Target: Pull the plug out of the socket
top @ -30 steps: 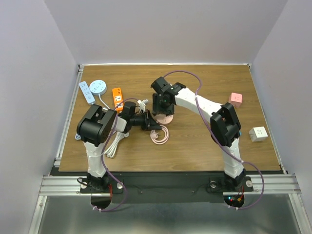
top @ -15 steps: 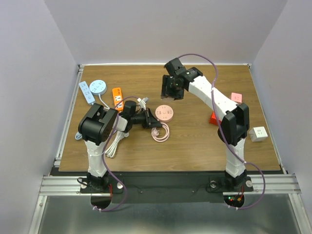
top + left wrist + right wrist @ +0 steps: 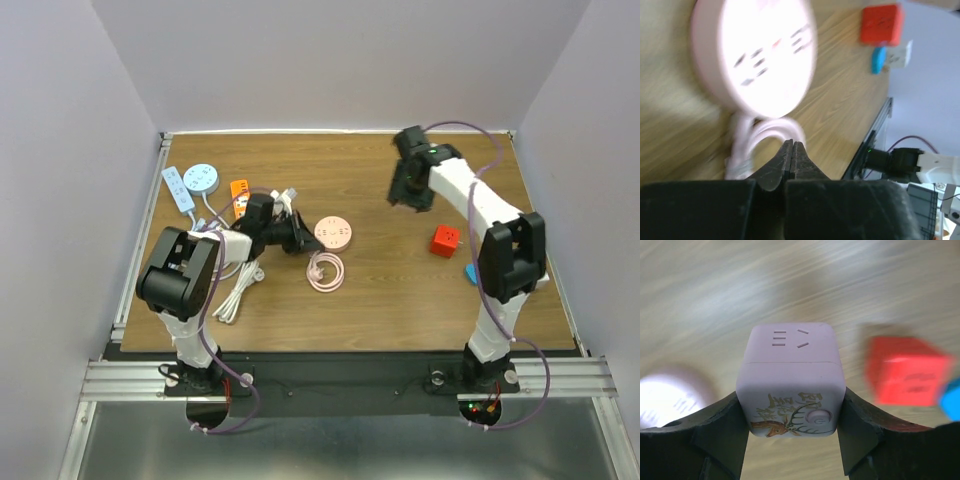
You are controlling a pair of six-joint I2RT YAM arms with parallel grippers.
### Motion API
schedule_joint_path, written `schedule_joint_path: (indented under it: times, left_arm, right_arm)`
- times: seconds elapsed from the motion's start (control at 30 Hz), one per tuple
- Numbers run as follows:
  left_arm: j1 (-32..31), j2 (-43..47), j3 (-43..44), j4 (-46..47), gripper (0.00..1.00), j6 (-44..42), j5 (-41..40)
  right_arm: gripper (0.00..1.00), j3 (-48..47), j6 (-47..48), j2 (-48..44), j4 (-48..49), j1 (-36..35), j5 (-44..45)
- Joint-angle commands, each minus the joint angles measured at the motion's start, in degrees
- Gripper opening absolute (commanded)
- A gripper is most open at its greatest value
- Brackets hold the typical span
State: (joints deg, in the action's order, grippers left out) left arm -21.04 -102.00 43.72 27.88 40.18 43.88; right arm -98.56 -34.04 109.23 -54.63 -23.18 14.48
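Wrist views alone show right claw (image 3: 791, 407) clamping pink cube adapter (image 3: 790, 360), left claw (image 3: 792, 150) pinched together, empty.

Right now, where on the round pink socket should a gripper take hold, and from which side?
Grip the round pink socket across its rim, on opposite edges, coming straight down from above. It lies flat and face up, a low disc, so a sideways approach would likely scrape the table. Avoid the near edge, where its coiled cord seems to leave.
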Motion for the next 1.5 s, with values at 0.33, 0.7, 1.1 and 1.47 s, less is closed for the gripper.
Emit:
schedule_joint_path:
  times: [0.33,0.7,1.1,1.47]
  left_arm:
    - [0.21,10.67,24.12,-21.63,0.00,-7.14,-5.99]
    - [0.21,13.31,25.01,-25.50,0.24,-8.37,-7.49]
    - [0.30,13.05,27.29,-26.30,0.42,-9.51,-6.79]
    - [-0.84,12.61,28.43,-26.91,0.53,-10.48,-5.47]
  right_arm:
    - [0.00,6.10,3.45,1.07,6.99,19.75,0.11]
    - [0.52,7.51,3.89,3.27,7.78,22.48,1.34]
    - [1.00,4.00,10.48,-8.31,9.81,22.48,-9.29]
    - [1.00,11.54,11.98,-21.42,11.91,22.39,-29.41]
